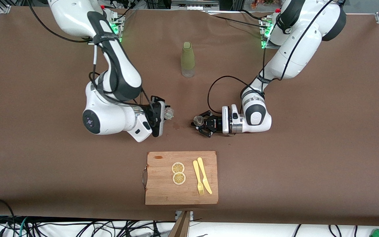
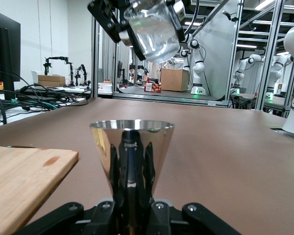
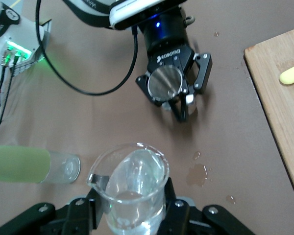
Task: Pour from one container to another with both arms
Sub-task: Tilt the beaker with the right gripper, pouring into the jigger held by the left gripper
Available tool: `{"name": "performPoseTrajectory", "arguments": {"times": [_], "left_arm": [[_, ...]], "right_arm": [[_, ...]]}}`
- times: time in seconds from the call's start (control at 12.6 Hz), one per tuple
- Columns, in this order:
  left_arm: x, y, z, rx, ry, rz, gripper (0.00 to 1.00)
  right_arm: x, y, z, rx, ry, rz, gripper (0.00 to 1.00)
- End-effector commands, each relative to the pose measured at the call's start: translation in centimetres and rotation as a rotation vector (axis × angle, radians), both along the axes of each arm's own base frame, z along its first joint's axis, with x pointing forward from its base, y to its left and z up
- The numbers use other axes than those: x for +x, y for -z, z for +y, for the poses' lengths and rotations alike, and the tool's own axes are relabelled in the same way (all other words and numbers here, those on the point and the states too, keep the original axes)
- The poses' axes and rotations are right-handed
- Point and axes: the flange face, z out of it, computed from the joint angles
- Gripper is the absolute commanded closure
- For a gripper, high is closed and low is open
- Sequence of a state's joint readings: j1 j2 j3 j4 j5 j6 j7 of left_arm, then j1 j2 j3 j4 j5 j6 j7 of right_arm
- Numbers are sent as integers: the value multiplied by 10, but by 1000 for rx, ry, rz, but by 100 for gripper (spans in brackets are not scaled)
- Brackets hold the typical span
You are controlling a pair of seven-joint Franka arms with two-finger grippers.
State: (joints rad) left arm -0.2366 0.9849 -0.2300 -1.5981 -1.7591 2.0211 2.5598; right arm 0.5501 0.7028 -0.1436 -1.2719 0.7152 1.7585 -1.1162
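My right gripper (image 1: 164, 114) is shut on a clear glass beaker (image 1: 168, 113) with some clear liquid in it. It holds the beaker tilted, up above the table. The beaker (image 3: 133, 188) fills the space between the right gripper (image 3: 132, 208) jaws. My left gripper (image 1: 203, 124) lies low over the table, shut on a shiny metal cone cup (image 1: 197, 120). The cup (image 2: 132, 147) stands upright with its mouth up in the left gripper (image 2: 132, 198). The beaker (image 2: 152, 27) hangs higher than the cup and short of it, a small gap apart.
A green bottle (image 1: 188, 59) with a clear base stands mid-table, farther from the front camera. A wooden cutting board (image 1: 163, 194) near the front edge carries two lemon slices (image 1: 178, 172), a yellow fork (image 1: 197, 177) and knife (image 1: 204, 175). A wet patch (image 1: 176, 126) lies between the grippers.
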Motion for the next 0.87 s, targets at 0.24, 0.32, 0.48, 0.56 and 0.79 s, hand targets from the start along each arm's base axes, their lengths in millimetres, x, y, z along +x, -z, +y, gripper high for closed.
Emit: {"name": "performPoseTrajectory", "arguments": {"times": [0.24, 0.32, 0.48, 0.56, 0.79], "left_arm": [[-2, 9, -24, -8, -33, -11, 100], [-3, 10, -26, -9, -33, -6, 100], [-4, 12, -28, -8, -36, -4, 100], [-7, 15, -31, -9, -36, -5, 100], [-12, 18, -42, -27, -40, -8, 100]], "right_arm": [[-13, -3, 30, -72, 44, -29, 87], [-14, -1, 33, -77, 51, -33, 87], [-15, 5, 37, -102, 54, -43, 87], [-15, 9, 37, -107, 53, -39, 87], [-17, 16, 42, -121, 48, -42, 87]]}}
